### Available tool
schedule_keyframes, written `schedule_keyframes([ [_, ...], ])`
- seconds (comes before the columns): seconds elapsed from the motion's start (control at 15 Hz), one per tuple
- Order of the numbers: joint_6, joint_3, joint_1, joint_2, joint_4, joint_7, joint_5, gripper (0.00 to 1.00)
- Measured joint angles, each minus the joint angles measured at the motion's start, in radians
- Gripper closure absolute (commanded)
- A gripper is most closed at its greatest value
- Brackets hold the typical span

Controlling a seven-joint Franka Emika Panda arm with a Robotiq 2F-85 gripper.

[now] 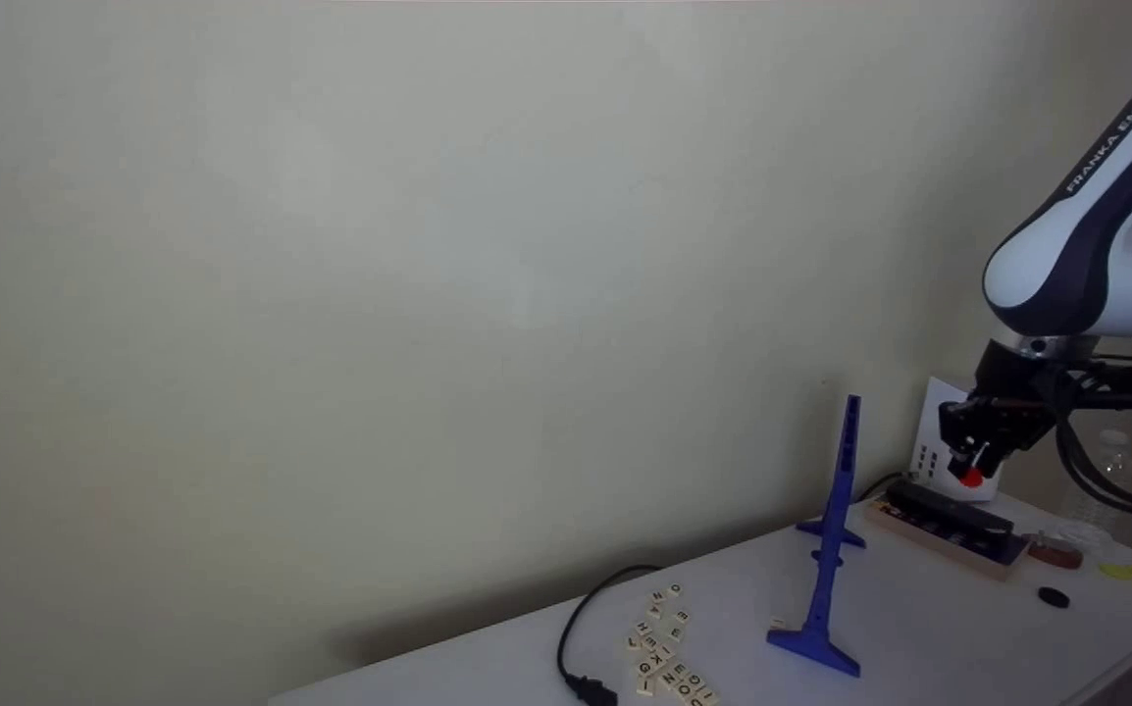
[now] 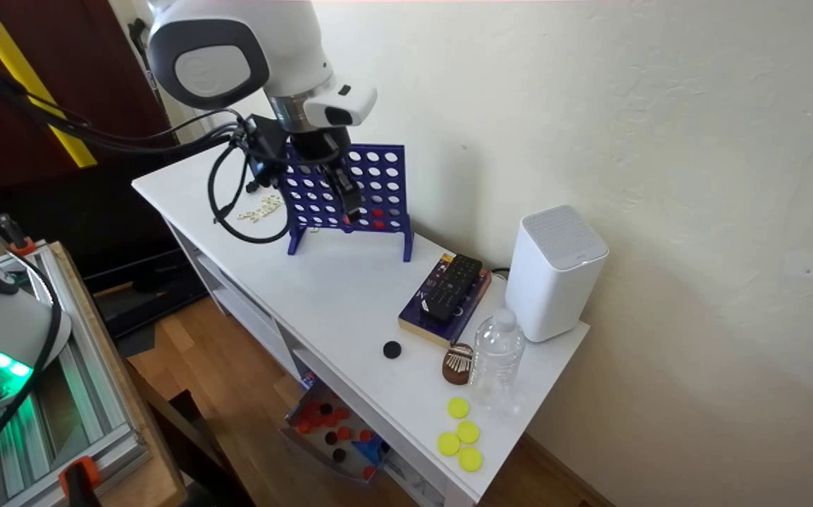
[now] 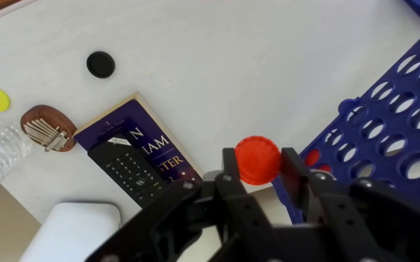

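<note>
My gripper [image 3: 257,161] is shut on a red disc [image 3: 257,160], pinched by its edges between the two fingertips with its flat face toward the wrist camera. The held disc [image 1: 971,478] also shows below the fingers in an exterior view, above the table. A blue upright grid board [image 3: 377,109] with round holes stands to the right in the wrist view, with red discs in a few low slots. In an exterior view the gripper [image 2: 352,215] overlaps the board [image 2: 402,190] in the picture; the gap between them is hard to judge there. Edge-on, the board [image 1: 828,549] stands apart from the gripper.
A book [image 2: 413,320] carries a black remote [image 2: 453,285]. Around it are a thumb piano [image 2: 454,373], a clear bottle [image 2: 497,359], a white box-shaped device [image 2: 551,296], a black disc [image 2: 392,349] and several yellow discs [image 2: 468,431]. Letter tiles [image 1: 669,649] and a cable plug [image 1: 591,689] lie beyond the board.
</note>
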Motion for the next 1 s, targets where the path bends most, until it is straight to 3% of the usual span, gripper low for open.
schedule_keyframes([
  [0.33,0.004,0.040,-0.005,-0.081,-0.021,-0.115,0.054,0.91],
  [1.0,0.002,0.122,-0.002,-0.159,-0.004,-0.643,0.511,0.91],
])
